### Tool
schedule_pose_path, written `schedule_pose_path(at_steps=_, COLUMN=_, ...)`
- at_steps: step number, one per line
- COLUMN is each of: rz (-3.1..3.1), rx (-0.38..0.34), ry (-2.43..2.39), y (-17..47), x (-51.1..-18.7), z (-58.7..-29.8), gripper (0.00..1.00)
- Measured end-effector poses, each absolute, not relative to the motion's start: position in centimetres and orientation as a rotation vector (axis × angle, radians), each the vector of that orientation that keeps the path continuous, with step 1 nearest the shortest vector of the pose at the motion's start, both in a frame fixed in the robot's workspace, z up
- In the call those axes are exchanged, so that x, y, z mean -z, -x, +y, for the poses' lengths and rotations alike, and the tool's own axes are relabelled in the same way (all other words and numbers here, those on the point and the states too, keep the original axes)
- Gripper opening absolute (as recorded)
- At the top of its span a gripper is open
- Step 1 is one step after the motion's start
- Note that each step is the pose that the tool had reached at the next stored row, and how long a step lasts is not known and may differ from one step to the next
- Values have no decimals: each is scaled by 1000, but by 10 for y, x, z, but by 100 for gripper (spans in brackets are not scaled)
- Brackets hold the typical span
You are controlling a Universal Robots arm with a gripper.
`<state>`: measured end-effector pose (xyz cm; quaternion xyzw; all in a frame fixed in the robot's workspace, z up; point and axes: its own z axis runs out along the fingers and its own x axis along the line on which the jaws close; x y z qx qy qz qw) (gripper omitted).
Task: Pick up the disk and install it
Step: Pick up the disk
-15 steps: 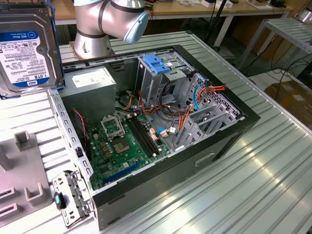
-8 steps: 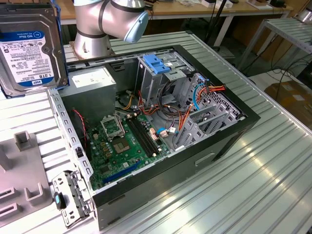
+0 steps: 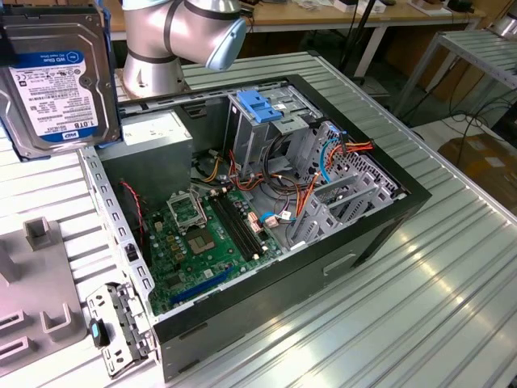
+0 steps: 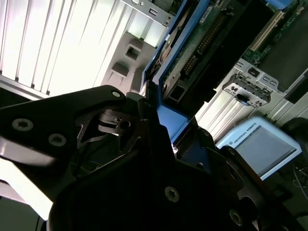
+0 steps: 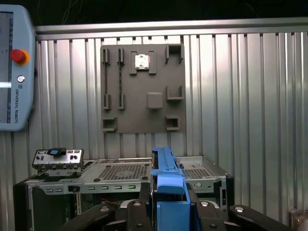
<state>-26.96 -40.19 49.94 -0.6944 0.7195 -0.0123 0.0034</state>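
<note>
Claw [image 5: 168,204] first: mine is closed on the disk [image 5: 168,190]. In the first wrist view my black fingers [image 5: 144,211] press against either side of its bright blue end tab, and the drive stands edge-on between them. The second wrist view shows its circuit-board side and one blue rail running away from my grip.

In the exterior view the disk hangs in the air at ten o'clock, close to the lens, with its labelled face turned outward. It is lifted clear of the ribbed metal desk [image 3: 420,307] and sits outside the open computer case [image 3: 242,311], which takes the middle of that view. My arm [image 3: 174,32] rises behind the case at about eleven o'clock.

Inside the case, the green motherboard [image 3: 194,242] lies toward seven o'clock. The metal drive cage [image 3: 266,141] stands toward twelve o'clock, with a light-blue latch plate [image 3: 260,105] on top — the disk is well apart from it.

A grey fixture plate [image 3: 32,323] rests on the desk at eight o'clock, beside the case. The first wrist view also catches a teach pendant [image 5: 14,72].
</note>
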Motion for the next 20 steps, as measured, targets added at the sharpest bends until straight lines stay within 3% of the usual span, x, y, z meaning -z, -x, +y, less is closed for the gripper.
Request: schedule_pose_path(at_steps=20, rz=2256, rx=39, ry=2177, y=254, x=-499, z=-405, gripper=37)
